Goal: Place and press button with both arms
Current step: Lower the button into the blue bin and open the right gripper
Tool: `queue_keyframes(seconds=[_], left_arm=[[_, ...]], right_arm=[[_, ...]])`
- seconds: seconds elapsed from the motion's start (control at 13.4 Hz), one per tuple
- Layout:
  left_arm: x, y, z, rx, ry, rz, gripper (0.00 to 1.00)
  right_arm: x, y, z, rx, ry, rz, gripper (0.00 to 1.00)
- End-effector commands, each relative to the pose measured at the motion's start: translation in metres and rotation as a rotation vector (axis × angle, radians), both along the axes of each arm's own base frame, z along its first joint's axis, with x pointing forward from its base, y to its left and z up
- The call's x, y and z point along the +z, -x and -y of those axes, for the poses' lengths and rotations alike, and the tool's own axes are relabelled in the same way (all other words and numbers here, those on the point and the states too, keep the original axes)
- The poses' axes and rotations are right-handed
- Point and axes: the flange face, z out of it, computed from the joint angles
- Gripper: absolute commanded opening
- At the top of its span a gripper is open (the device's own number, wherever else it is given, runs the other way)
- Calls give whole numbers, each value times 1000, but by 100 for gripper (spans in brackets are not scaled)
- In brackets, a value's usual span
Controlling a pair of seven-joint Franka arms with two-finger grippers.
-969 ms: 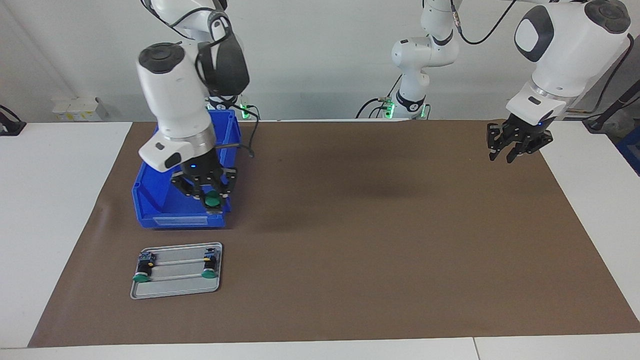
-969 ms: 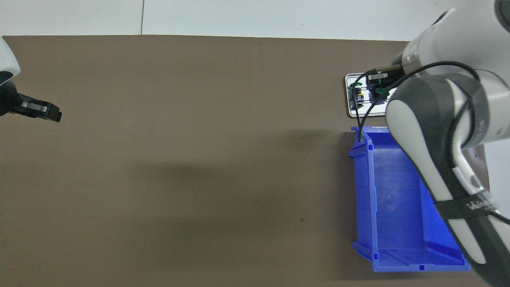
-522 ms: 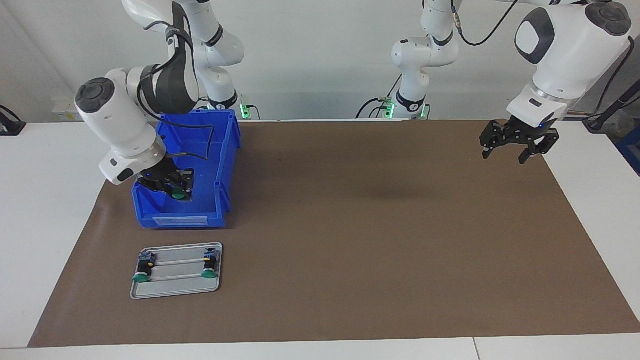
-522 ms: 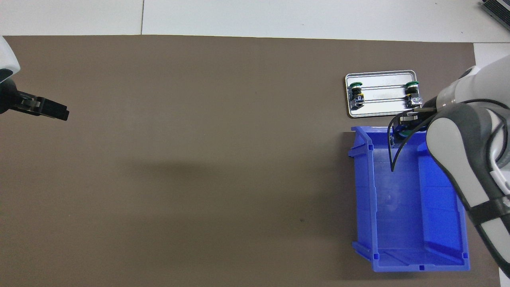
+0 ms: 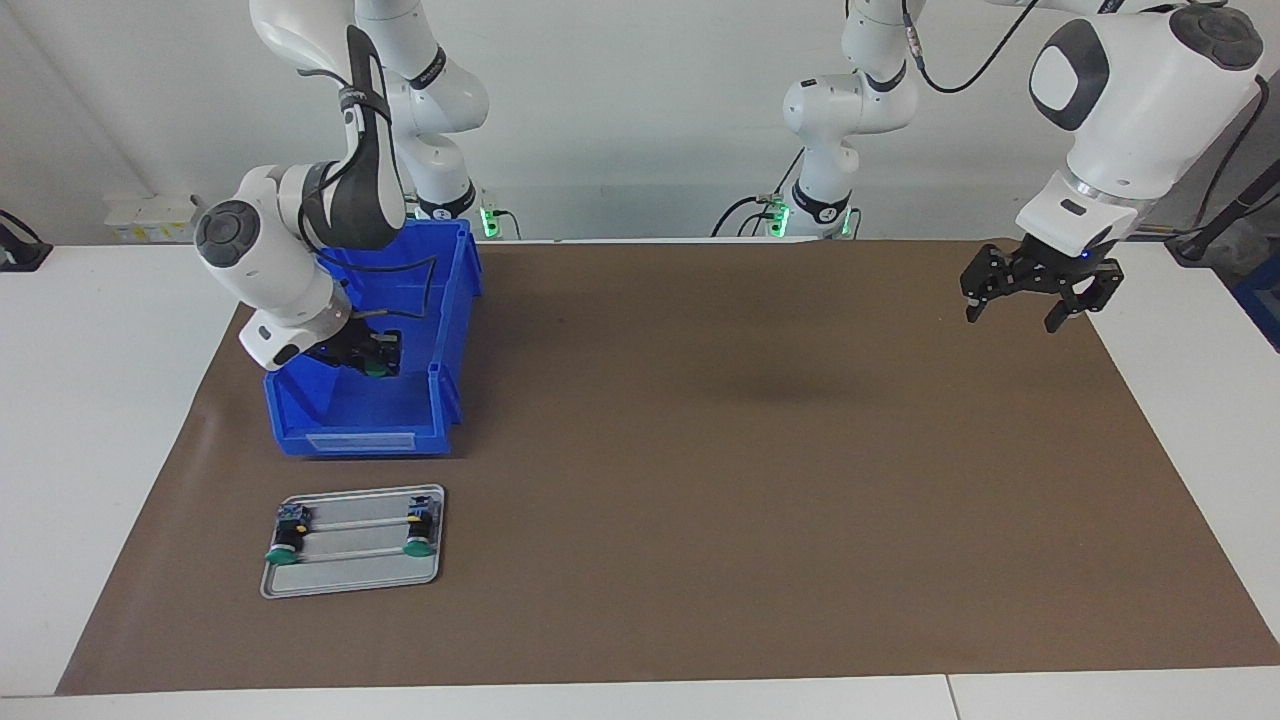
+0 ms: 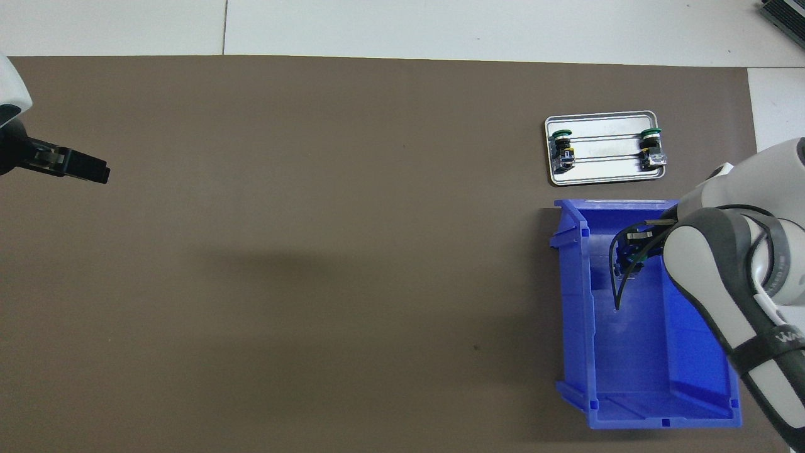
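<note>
Brown matting covers the desk [image 5: 700, 480]. Inside the blue bin [image 5: 340, 425], the right hand [image 5: 372, 357] grasps the button [image 5: 376, 368], its green cap tipped down and away from the robots. At the other end, the left hand [image 5: 1040, 292] hovers released.

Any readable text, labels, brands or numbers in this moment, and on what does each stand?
"WA...": white letters on a black band around the right arm, cut off by the edge of the overhead view.
Label strip on the blue bin: too faint to read.
Nothing else legible.
</note>
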Motion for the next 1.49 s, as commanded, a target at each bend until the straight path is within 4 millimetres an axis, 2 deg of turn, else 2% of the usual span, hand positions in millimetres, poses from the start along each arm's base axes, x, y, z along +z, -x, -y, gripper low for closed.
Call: queue_keyframes(seconds=[0.0, 0.22, 0.3, 0.45, 0.75, 1.19, 1.27, 1.42], left_arm=[[-2, 0, -3, 0, 8, 9, 100], [-10, 5, -4, -4, 5, -3, 100], [-12, 6, -3, -2, 6, -9, 100], [-13, 7, -4, 6, 5, -14, 100], [-13, 7, -3, 4, 5, -15, 100], [-13, 7, -3, 4, 5, -15, 100], [-13, 7, -3, 4, 5, -15, 100], [-12, 7, -3, 4, 5, -14, 100]], right_arm=[[3, 9, 4, 4, -24, 25, 0], [4, -5, 4, 13, -10, 146, 0], [2, -7, -2, 20, -6, 184, 0], [-5, -1, -14, 10, -35, 178, 0], [-19, 17, -15, -2, -53, 164, 0], [-27, 24, -10, 12, -51, 173, 0], [-29, 27, -10, 11, -52, 165, 9], [-31, 30, -10, 1, -53, 151, 50]])
